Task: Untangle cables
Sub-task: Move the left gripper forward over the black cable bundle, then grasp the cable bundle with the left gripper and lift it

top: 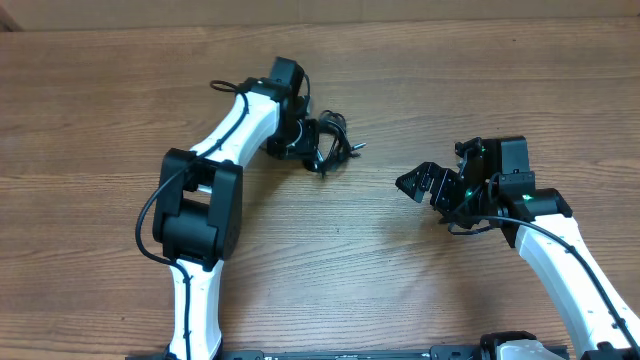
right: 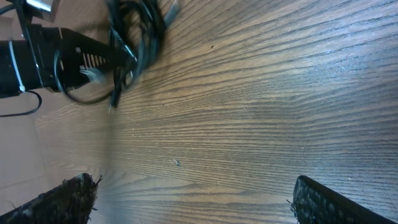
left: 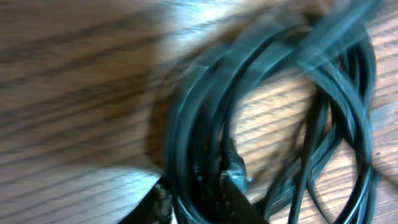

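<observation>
The cables (top: 335, 146) form a tangled coil in the upper middle of the overhead frame. The left gripper (top: 318, 138) is clamped on several strands. The right gripper (top: 418, 182), centre right, has its jaws wide apart and holds nothing.

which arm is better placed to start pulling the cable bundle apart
Left. The left end effector clamps strands of the cables; the right end effector hangs open over the table, apart from them.
</observation>
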{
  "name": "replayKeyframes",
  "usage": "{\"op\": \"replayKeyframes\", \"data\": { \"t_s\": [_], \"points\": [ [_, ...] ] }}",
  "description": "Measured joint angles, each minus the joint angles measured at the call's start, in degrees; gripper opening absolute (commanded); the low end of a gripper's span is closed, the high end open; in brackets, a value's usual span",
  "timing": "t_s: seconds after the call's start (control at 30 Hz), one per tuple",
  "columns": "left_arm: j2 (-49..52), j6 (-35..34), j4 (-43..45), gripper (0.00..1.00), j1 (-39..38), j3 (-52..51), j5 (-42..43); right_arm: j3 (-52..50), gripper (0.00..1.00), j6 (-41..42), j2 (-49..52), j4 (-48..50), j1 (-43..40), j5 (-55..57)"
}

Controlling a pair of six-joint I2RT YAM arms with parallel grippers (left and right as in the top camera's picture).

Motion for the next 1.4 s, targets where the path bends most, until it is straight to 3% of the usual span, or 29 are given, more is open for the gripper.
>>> {"op": "replayKeyframes", "data": {
  "t_s": [0.13, 0.23, 0.6, 0.93, 1.07, 1.27, 1.4],
  "points": [
    [0.0, 0.3, -0.9, 0.19, -0.5, 0.0, -1.5, 0.0, 1.0, 0.0, 0.0, 0.0, 0.0, 0.0],
    [-0.2, 2.0, -3.1, 0.04, -0.5, 0.1, -2.6, 0.0, 1.0, 0.0, 0.0, 0.0, 0.0, 0.0],
    [-0.3, 17.2, -6.3, 0.04, 0.2, 0.3, -2.6, 0.0, 1.0, 0.0, 0.0, 0.7, 0.0, 0.7],
    [-0.1, 39.4, -8.3, 0.04, 0.8, 0.9, 13.7, 0.0, 1.0, 0.1, 0.0, 2.1, 0.0, -0.7],
    [0.1, 44.6, -9.3, 0.04, 0.5, 0.9, 18.9, 0.0, 1.0, 0.7, 0.1, 1.7, 0.0, -2.3],
    [0.1, 49.2, -10.4, 0.04, -0.7, 0.9, 22.2, 0.0, 0.99, 8.3, 3.3, 0.9, 0.0, -3.5],
    [0.1, 51.2, -10.5, 0.04, -1.5, 0.9, 24.3, 0.0, 0.86, 13.2, 6.9, 0.9, 0.0, -3.6]
  ]
}}
